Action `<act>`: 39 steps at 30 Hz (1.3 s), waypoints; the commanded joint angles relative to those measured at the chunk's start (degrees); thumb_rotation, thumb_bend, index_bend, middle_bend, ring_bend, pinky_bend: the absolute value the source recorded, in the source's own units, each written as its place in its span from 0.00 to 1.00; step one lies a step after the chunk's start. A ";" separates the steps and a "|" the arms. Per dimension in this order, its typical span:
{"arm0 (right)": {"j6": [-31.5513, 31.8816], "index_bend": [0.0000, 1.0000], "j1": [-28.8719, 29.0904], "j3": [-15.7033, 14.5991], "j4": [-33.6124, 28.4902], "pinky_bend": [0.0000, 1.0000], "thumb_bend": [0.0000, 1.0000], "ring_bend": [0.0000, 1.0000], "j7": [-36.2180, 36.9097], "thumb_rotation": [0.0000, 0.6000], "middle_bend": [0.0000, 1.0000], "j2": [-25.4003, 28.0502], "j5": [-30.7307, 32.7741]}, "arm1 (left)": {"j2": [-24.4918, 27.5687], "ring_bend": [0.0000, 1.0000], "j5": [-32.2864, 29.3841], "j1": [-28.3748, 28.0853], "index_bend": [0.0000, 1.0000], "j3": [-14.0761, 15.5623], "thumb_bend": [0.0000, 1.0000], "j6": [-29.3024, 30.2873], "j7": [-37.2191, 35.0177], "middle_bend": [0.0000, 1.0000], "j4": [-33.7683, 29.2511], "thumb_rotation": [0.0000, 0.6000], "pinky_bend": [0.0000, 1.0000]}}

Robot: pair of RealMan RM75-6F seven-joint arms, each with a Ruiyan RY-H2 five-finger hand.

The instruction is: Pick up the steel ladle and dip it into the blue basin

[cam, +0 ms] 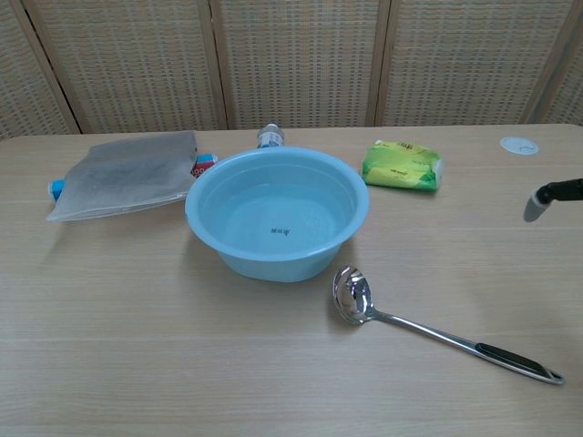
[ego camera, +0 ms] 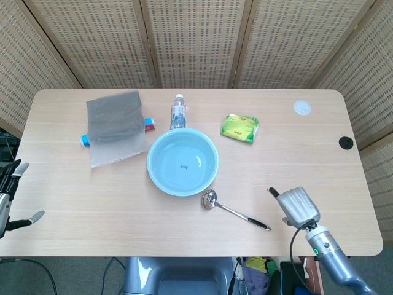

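Note:
The steel ladle (ego camera: 236, 212) lies flat on the table, its bowl (cam: 353, 296) close to the front right of the blue basin (ego camera: 182, 161) and its black-tipped handle (cam: 515, 360) pointing to the right front. The basin (cam: 278, 214) holds water. My right hand (ego camera: 298, 206) hovers over the table just right of the handle's end, back turned up, thumb stuck out, holding nothing. In the chest view only one of its fingertips (cam: 536, 208) shows, at the right edge. My left hand (ego camera: 5, 190) hangs off the table's left edge, fingers apart and empty.
A grey pouch (ego camera: 115, 126) lies at the back left, on top of a blue-capped tube. A water bottle (ego camera: 178, 112) stands behind the basin and a green packet (ego camera: 240, 128) lies to its right. A white disc (ego camera: 302, 107) and a black cable hole (ego camera: 346, 142) are at the far right.

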 commanded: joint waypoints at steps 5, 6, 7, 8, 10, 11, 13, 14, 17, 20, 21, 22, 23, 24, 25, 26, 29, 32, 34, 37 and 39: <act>0.80 0.24 1.25 -1.08 5.50 1.00 0.00 0.89 -9.71 1.00 0.95 -10.52 6.90 | -0.34 0.00 -1.28 -0.36 0.00 -0.33 0.00 -0.79 0.57 0.00 0.14 1.00 0.00; 1.21 0.24 1.21 -1.50 6.21 1.00 0.00 0.89 -11.20 1.00 0.95 -12.07 7.95 | -0.39 0.00 -1.55 -0.48 0.00 -0.40 0.00 -1.04 0.71 0.00 0.18 1.00 0.00; 1.50 0.24 1.20 -1.78 6.77 1.00 0.00 0.89 -12.05 1.00 0.95 -13.08 8.41 | -0.45 0.00 -1.66 -0.57 0.00 -0.43 0.00 -1.21 0.81 0.00 0.21 1.00 0.00; 1.70 0.24 1.22 -2.08 7.43 1.00 0.00 0.89 -12.75 1.00 0.95 -14.11 8.80 | -0.51 0.00 -1.73 -0.66 0.00 -0.44 0.00 -1.37 0.95 0.00 0.22 1.00 0.00; 1.84 0.24 1.26 -2.55 8.62 1.00 0.00 0.89 -13.78 1.00 0.95 -15.64 9.49 | -0.60 0.00 -1.82 -0.75 0.00 -0.44 0.00 -1.55 1.15 0.00 0.25 1.00 0.00; 2.01 0.24 1.32 -2.76 9.40 1.00 0.00 0.89 -14.47 1.00 0.95 -16.53 9.87 | -0.67 0.00 -1.90 -0.81 0.00 -0.42 0.00 -1.69 1.33 0.00 0.30 1.00 0.00; 2.29 0.24 1.47 -3.21 11.00 1.00 0.00 0.89 -15.78 1.00 0.95 -18.12 10.43 | -0.80 0.00 -2.08 -0.87 0.00 -0.40 0.00 -1.88 1.65 0.00 0.34 1.00 0.00; 2.46 0.24 1.50 -3.34 11.59 1.00 0.00 0.89 -16.14 1.00 0.95 -18.73 10.68 | -0.88 0.00 -2.14 -0.90 0.00 -0.41 0.00 -1.91 1.79 0.00 0.34 1.00 0.00; 2.80 0.24 1.52 -3.76 12.98 1.00 0.00 0.89 -16.48 1.00 0.95 -20.05 11.20 | -1.08 0.00 -2.22 -0.97 0.00 -0.43 0.00 -1.96 2.20 0.00 0.37 1.00 0.00; 2.90 0.24 1.51 -4.08 14.14 1.00 0.00 0.89 -16.02 1.00 0.95 -20.97 11.37 | -1.17 0.00 -2.27 -0.99 0.00 -0.44 0.00 -1.95 2.41 0.00 0.36 1.00 0.00; 2.83 0.24 1.52 -4.22 14.64 1.00 0.00 0.89 -15.91 1.00 0.95 -21.28 11.56 | -1.19 0.00 -2.28 -0.99 0.00 -0.45 0.00 -1.93 2.43 0.00 0.35 1.00 0.00; 2.82 0.24 1.57 -4.33 15.13 1.00 0.00 0.89 -15.75 1.00 0.95 -21.66 11.75 | -1.20 0.00 -2.35 -0.98 0.00 -0.45 0.00 -1.95 2.40 0.00 0.32 1.00 0.00; 2.82 0.24 1.58 -4.37 15.22 1.00 0.00 0.89 -15.67 1.00 0.95 -21.76 11.81 | -1.20 0.00 -2.37 -0.98 0.00 -0.44 0.00 -1.96 2.39 0.00 0.33 1.00 0.00; 2.85 0.24 1.59 -4.40 15.31 1.00 0.00 0.89 -15.41 1.00 0.95 -21.97 11.88 | -1.20 0.00 -2.41 -0.98 0.00 -0.43 0.00 -1.99 2.39 0.00 0.35 1.00 0.00; 2.94 0.24 1.59 -4.42 15.33 1.00 0.00 0.89 -15.10 1.00 0.95 -22.15 11.88 | -1.22 0.00 -2.45 -1.00 0.00 -0.43 0.00 -2.04 2.40 0.00 0.39 1.00 0.00; 3.05 0.24 1.58 -4.45 15.30 1.00 0.00 0.89 -14.82 1.00 0.95 -22.30 11.88 | -1.22 0.00 -2.47 -1.01 0.00 -0.43 0.00 -2.06 2.39 0.00 0.41 1.00 0.00; 3.46 0.24 1.50 -4.56 15.01 1.00 0.00 0.89 -14.12 1.00 0.95 -22.74 11.72 | -1.24 0.00 -2.53 -1.03 0.00 -0.47 0.00 -2.05 2.39 0.00 0.46 1.00 0.00; 4.25 0.24 1.40 -4.91 14.77 1.00 0.00 0.89 -13.82 1.00 0.95 -23.35 11.05 | -1.23 0.00 -2.68 -1.06 0.00 -0.49 0.00 -2.14 2.33 0.00 0.47 1.00 0.00; 4.97 0.24 1.24 -5.00 14.43 1.00 0.00 0.89 -13.84 1.00 0.95 -23.82 10.89 | -1.21 0.00 -2.68 -1.10 0.00 -0.53 0.00 -2.14 2.36 0.00 0.43 1.00 0.00; 5.40 0.24 1.19 -5.17 14.02 1.00 0.00 0.89 -13.81 1.00 0.95 -24.33 10.77 | -1.23 0.00 -2.69 -1.12 0.00 -0.49 0.00 -2.20 2.44 0.00 0.43 1.00 0.00; 5.42 0.24 1.17 -5.38 13.88 1.00 0.00 0.89 -14.06 1.00 0.95 -24.68 11.17 | -1.25 0.00 -2.68 -1.16 0.00 -0.47 0.00 -2.27 2.49 0.00 0.40 1.00 0.00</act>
